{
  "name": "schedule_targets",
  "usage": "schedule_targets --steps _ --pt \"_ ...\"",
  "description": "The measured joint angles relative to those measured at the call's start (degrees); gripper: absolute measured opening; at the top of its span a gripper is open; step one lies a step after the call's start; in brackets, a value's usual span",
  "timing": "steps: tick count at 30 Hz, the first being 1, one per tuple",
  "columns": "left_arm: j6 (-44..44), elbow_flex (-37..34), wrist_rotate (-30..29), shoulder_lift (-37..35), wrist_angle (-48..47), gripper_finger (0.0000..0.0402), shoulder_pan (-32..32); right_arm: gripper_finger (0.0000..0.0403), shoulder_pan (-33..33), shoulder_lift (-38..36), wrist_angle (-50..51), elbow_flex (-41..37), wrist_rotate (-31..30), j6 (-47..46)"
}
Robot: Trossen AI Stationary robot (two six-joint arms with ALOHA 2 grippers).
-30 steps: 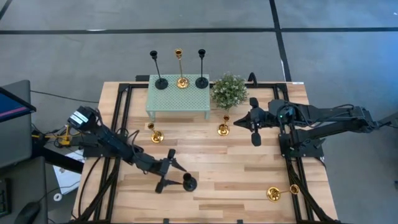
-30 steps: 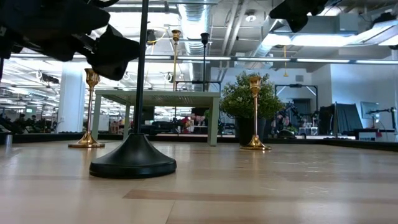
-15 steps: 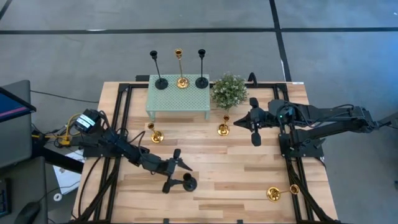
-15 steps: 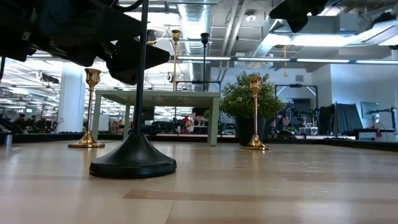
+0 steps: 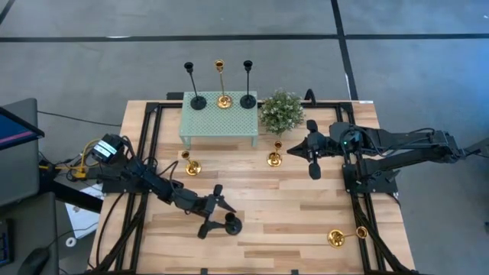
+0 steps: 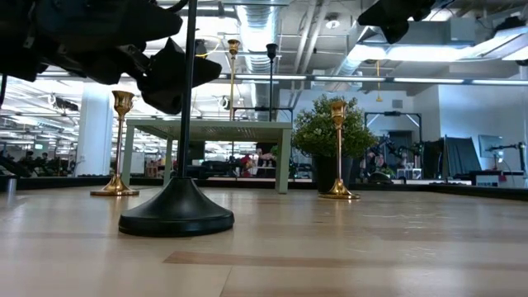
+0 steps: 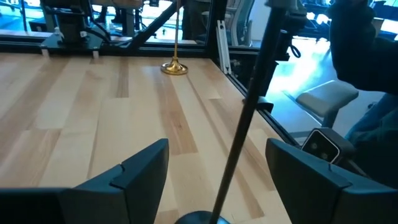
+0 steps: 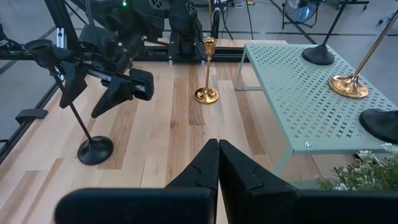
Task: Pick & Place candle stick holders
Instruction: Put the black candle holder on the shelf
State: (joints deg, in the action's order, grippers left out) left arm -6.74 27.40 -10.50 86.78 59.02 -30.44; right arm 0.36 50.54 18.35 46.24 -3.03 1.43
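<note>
My left jaws [image 5: 215, 208] are wide open around the thin stem of a matte black metal candle stick holder [image 5: 231, 224], not touching it. It stands upright near the front of the wooden desk [image 5: 290, 206]. My right jaws [image 5: 312, 150] are closed and empty, up in the air near a shiny gold candle stick holder [image 5: 274, 158].

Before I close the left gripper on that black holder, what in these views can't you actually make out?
- Black holder: its top cup is cut off by the low view's top edge, and only partly in the left wrist view's top edge.
- Left gripper: open around the stem; whether either finger touches it cannot be told.
- Front right gold holder: shown whole only in the high view, too small for detail.
</note>
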Motion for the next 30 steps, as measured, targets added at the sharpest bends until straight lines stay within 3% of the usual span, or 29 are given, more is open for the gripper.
schedule_targets --steps 12,30 --pt "0.0 1.3 0.0 0.0 0.1 0.0252 0.0 0.0 0.0 0.0 0.1 0.0 0.0 0.0" --pt "0.7 1.3 -0.1 0.0 -0.1 0.0044 1.0 0.0 0.0 0.0 1.2 0.0 0.0 0.0"
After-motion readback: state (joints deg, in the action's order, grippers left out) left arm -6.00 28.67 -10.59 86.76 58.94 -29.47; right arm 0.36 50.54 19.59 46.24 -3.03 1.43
